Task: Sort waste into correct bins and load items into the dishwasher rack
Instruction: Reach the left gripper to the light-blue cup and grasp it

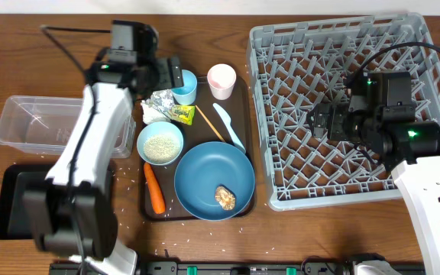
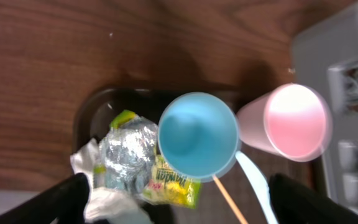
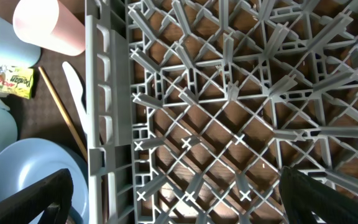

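We are rating the task as barely begun. Every dish is sitting on the brown serving tray (image 1: 205, 98): the dark-blue plate (image 1: 201, 176) at its near end, the pale-blue bowl (image 1: 140, 142) at its left edge, the light-blue cup (image 1: 184, 85) and pinkish-white cup (image 1: 221, 79) at its far end, the white utensil (image 1: 228, 126) along its right side.

The waste is lying there too. The foil (image 1: 161, 99), snack wrapper (image 1: 182, 114) and tissue (image 1: 151, 114) are bunched at the far-left corner. The carrot (image 1: 153, 189) is at the near-left edge, the brown lump (image 1: 224, 197) is on the plate, and rice (image 1: 160, 145) is filling the bowl.

The dishwasher rack (image 1: 296, 99), just right of the tray, is holding no dishes. The clear tub (image 1: 37, 122) and black tray (image 1: 8, 200), left of the serving tray, are showing no waste that we can make out.

The left gripper (image 2: 179, 186) is hovering over the tray's far end, fingers spread wide either side of the light-blue cup, gripping nothing. The right gripper (image 3: 179, 199) is hanging over the rack, fingers fully apart and empty.

We are counting all sorting and loading as outstanding.
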Robot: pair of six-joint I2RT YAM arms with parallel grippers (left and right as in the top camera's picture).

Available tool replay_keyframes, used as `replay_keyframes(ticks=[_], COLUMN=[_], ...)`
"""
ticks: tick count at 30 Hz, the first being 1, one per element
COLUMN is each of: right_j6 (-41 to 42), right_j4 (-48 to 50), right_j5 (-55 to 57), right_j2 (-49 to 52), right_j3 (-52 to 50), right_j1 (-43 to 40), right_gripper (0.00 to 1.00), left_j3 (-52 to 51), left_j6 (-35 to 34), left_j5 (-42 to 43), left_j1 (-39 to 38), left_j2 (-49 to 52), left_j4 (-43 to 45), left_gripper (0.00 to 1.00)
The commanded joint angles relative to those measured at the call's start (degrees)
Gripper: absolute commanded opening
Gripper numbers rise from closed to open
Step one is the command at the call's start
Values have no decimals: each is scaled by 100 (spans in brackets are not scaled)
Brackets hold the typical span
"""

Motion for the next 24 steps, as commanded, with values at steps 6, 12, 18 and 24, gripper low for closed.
replay_keyframes(ticks=[6,12,18,24], right_j6=[63,63,63,63], right_j4=[17,17,33,33], right_j5=[76,74,74,76], right_j2=[-11,-11,-11,-11], right_j3=[142,142,142,142], right_j1=[-22,-20,-20,-20], right_gripper=[99,99,98,96], left_j3=[109,109,98,90], left_j6=[-33,-35,-76,-101], left_j5=[-575,-573,-566,-566], left_j1=[-85,-85,-85,-85], left_j2=[883,1213,1272,1311], left_j4=[356,546,481,170], left_gripper=[72,58,33,23])
